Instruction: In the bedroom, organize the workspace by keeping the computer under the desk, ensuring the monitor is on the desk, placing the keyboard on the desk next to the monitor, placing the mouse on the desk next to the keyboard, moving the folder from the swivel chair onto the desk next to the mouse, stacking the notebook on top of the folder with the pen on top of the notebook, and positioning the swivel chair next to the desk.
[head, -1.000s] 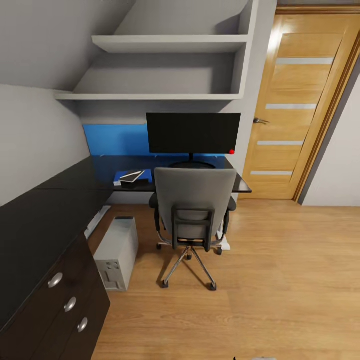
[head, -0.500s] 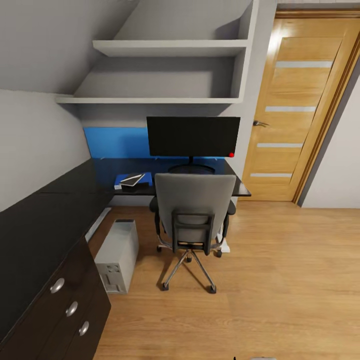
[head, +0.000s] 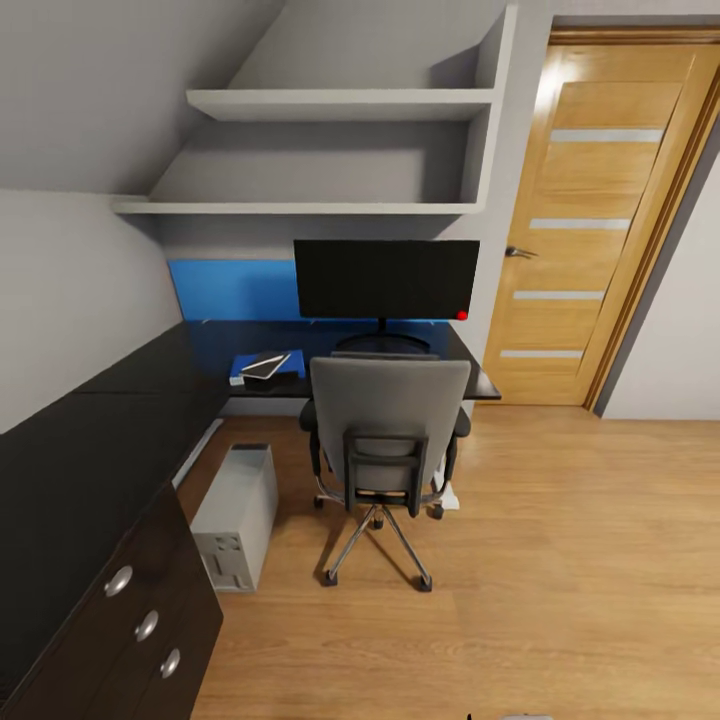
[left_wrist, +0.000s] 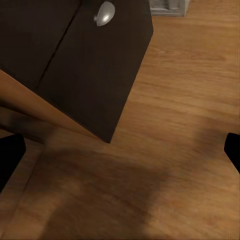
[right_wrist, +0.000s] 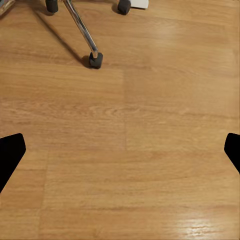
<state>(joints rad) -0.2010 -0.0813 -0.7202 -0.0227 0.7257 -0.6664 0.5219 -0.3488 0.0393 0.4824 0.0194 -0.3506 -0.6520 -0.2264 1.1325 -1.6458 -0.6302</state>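
Both the left gripper (left_wrist: 120, 150) and right gripper (right_wrist: 120, 150) hang spread and empty over bare floor. At frame centre the swivel chair (head: 388, 430) blocks the desk (head: 140, 390); reaching past it risks bumping the folder (head: 266, 366) stack off the edge.

My head camera tilts and draws back a little across the three head views, so the whole scene slides down the picture. More of the sloped grey ceiling shows above the upper grey wall shelf (head: 340, 103). The wide black-screened monitor (head: 386, 279), the grey upholstered swivel chair (head: 388, 432) and the light grey box-shaped computer tower (head: 237, 517) all sit slightly lower, keeping their places relative to one another.
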